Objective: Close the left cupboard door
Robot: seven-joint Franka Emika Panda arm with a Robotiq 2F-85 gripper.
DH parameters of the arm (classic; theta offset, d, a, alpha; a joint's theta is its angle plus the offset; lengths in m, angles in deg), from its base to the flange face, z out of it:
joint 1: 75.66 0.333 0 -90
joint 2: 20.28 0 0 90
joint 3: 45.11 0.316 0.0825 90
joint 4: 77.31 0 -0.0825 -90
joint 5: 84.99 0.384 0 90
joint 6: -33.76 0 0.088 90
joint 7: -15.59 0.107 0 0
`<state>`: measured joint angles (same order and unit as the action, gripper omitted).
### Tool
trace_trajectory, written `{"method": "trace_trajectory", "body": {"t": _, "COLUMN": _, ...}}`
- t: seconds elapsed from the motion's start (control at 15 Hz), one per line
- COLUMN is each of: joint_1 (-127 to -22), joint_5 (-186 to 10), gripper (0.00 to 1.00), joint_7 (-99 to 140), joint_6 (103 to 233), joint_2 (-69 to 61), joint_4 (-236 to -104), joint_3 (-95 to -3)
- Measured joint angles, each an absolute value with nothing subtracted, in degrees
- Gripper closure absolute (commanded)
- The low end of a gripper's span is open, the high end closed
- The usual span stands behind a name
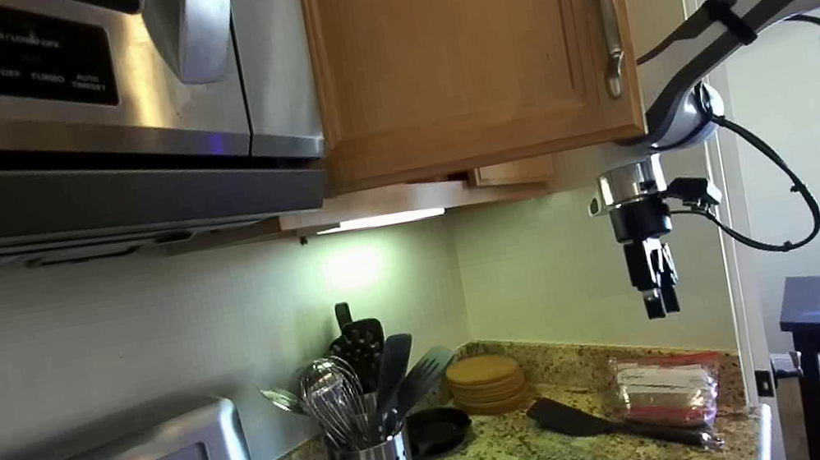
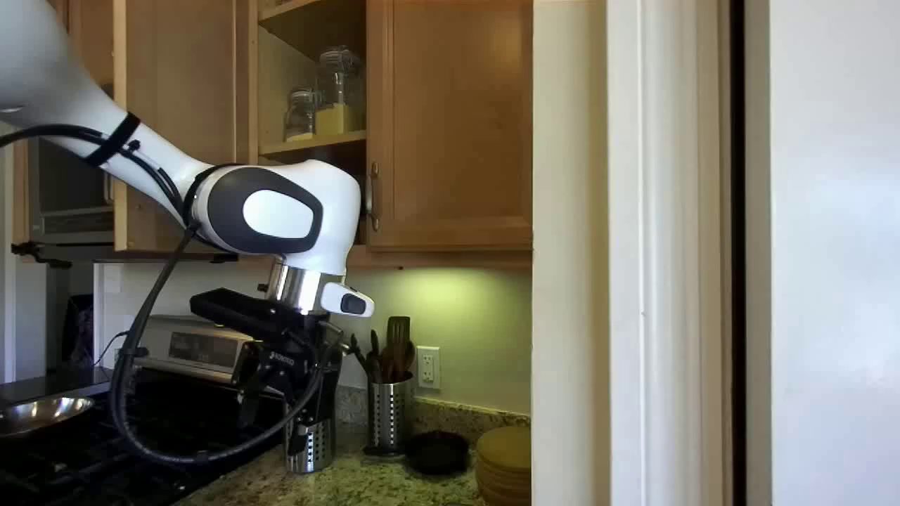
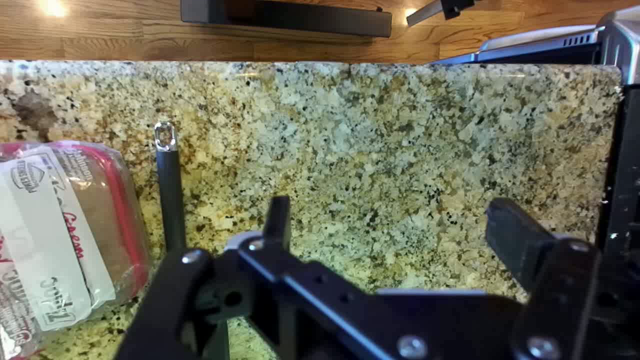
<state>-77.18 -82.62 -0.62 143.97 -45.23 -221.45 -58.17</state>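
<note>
Left cupboard door [image 1: 470, 41]: stands well open, swung out beside the microwave [image 1: 174, 111], its silver handle [image 1: 609, 30] along the free edge; I see its inner face to the left of a shelf [image 2: 313, 143].
Right cupboard door [image 2: 457, 140]: flat in its frame, its own handle [image 2: 375, 197] along the left edge.
Glass jars [image 2: 339, 88]: on that shelf, between the two doors.
Arm [image 2: 281, 214]: crosses the inner face of the left door; whether it touches, I cannot tell.
Hand [image 3: 387, 205]: points down over the bench, lower than the door's bottom edge, its fingers [image 3: 277, 220] spread wide around bare air.
Bench [image 3: 380, 150]: speckled granite, a lamp [image 1: 387, 219] glowing above its far side.
Right end: a clear bag [image 3: 65, 235] with a written label, a dark spatula [image 3: 171, 200] just to its left.
Far right corner: a round tan stack [image 1: 486, 384], a black pan [image 2: 437, 453] just left of it.
Farther left: two perforated steel holders [image 2: 388, 414] packed with utensils, the nearer partly hidden by the hand in an exterior view.
</note>
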Motion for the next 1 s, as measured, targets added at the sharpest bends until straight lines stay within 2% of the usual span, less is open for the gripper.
{"method": "trace_trajectory", "body": {"t": 1.0, "joint_1": -77.9, "joint_5": -82.7, "gripper": 0.00, "joint_7": -0.4, "joint_6": 144.0, "joint_2": -45.3, "joint_4": -221.4, "joint_3": -57.0}}
